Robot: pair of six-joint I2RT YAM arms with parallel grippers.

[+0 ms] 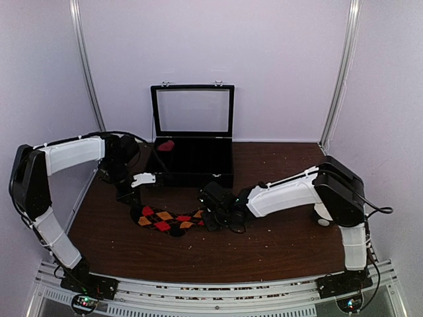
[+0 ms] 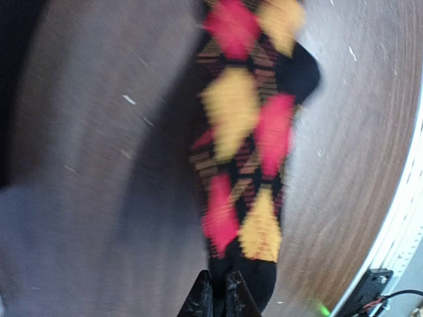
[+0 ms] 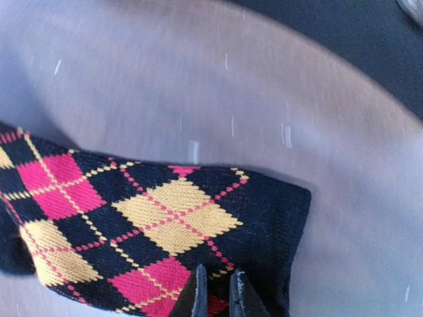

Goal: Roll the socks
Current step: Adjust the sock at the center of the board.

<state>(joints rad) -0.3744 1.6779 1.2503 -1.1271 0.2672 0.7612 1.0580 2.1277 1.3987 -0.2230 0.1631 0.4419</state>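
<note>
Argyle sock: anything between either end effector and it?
Nothing visible. The left end effector is pinched on one black end of the argyle sock, and the right end effector is closed on the fabric at the opposite end. The sock is held up off the table with nothing on top of it.

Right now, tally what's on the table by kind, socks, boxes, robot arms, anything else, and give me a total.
Socks: 1, the argyle sock
Boxes: 1, the black box, lid up
Robot arms: 2, left arm and right arm
Unclear: 2, a red item inside the box and a white round object at the right of the table
Total: 6
</note>
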